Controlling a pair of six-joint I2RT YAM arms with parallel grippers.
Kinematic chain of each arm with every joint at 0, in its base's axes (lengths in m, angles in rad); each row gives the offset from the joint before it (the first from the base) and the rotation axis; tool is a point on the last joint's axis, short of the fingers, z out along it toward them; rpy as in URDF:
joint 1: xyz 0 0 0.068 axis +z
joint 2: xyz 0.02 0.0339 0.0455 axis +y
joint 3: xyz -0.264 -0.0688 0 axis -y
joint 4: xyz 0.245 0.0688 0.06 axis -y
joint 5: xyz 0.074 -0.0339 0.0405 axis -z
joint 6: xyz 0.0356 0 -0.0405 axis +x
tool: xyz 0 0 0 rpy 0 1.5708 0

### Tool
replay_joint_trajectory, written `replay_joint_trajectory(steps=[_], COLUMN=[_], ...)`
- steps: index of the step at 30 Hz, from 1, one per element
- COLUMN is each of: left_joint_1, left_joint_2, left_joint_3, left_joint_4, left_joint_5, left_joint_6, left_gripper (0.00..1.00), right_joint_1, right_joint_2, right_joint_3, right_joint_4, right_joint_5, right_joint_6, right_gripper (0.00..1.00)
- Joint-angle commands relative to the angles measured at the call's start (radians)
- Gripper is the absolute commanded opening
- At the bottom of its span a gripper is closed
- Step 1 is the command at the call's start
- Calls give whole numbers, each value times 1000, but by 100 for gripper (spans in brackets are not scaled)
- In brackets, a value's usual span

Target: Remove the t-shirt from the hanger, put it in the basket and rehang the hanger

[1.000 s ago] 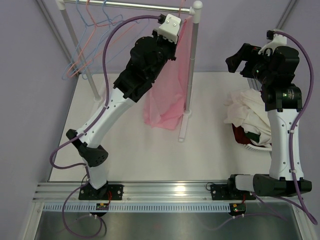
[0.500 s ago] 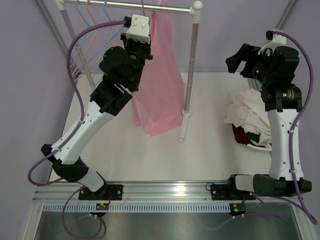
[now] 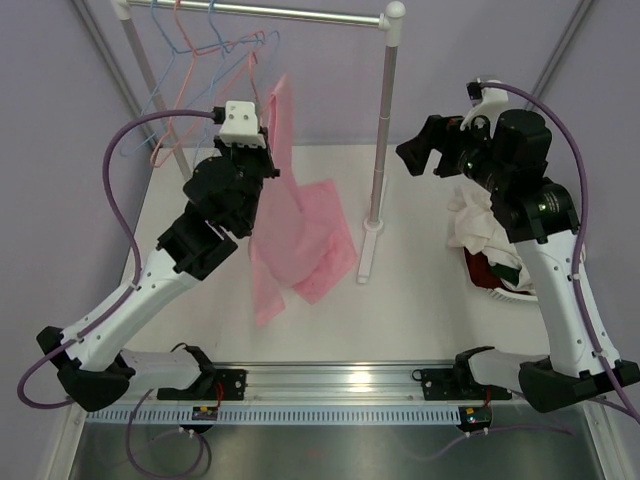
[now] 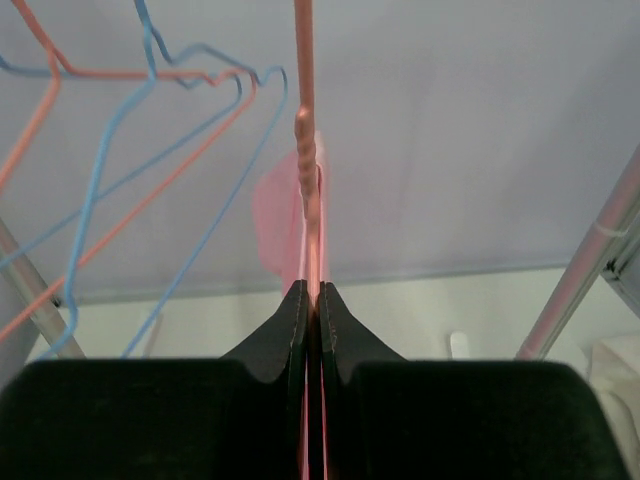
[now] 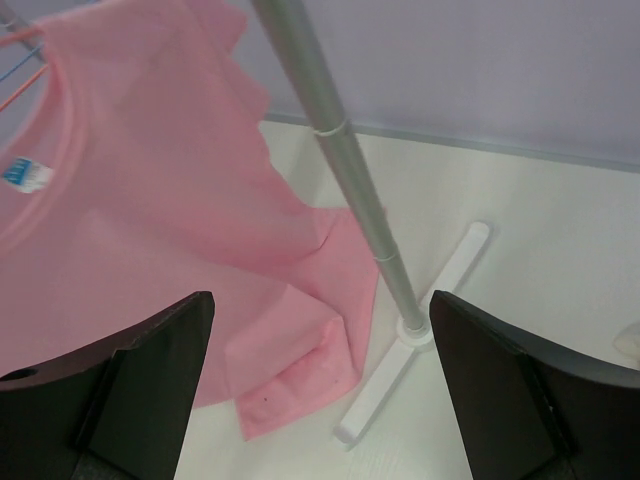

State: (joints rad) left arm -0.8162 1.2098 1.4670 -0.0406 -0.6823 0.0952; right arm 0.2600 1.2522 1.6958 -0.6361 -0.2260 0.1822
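Clamps pink wire hanger [image 4: 306,170] neck in left gripper [image 4: 312,300], pink t-shirt [image 3: 290,230] on it, hem touching table [image 3: 420,300]; holds right gripper [image 5: 320,330] jaws wide apart.

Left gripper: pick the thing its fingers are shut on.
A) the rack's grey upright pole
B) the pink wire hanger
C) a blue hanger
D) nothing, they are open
B: in the left wrist view the left gripper has its fingers pressed together on the pink wire hanger, just below the hanger's twisted neck.
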Motion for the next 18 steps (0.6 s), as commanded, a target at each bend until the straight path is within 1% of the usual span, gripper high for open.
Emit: replay_joint_trajectory(steps=[1, 4, 6, 7, 8, 10, 11, 12, 14, 18], left_joint_1=[-9, -11, -11, -11, -11, -11, -11, -11, -11, -9], left_joint_2=[-41, -33, -15, 0, 45, 100, 152, 177, 214, 247], left_joint_3=[-103, -161, -191, -194, -189, -154, -137, -96, -62, -17], left_joint_4=[21, 21, 24, 28, 28, 18, 9, -7, -34, -41], left_joint_5=[-26, -66, -137, -172, -268, -362, -446, -482, -508, -454], left_joint_6=[-152, -186, -219, -232, -244, -278, -293, -330, -350, -410], left_gripper=[0, 0, 0, 0, 0, 0, 0, 0, 0, 0], right_joint_1=[77, 149, 189, 232, 257, 301, 338, 353, 395, 453], right_joint_2=[-57, -62, -57, -56, -54, -65, -74, -91, -112, -175], right_joint_3=[-30, -73, -105, -117, -130, -188, -212, -266, -323, -488], right_joint_4=[12, 12, 7, 9, 10, 44, 90, 114, 200, 360], right_joint_5=[-1, -4, 5, 5, 7, -6, -19, -24, -54, -76], right_joint_6=[-20, -27, -27, -27, -24, -4, 5, 29, 49, 85], right_gripper=[100, 99, 99, 99, 99, 100, 99, 100, 100, 100])
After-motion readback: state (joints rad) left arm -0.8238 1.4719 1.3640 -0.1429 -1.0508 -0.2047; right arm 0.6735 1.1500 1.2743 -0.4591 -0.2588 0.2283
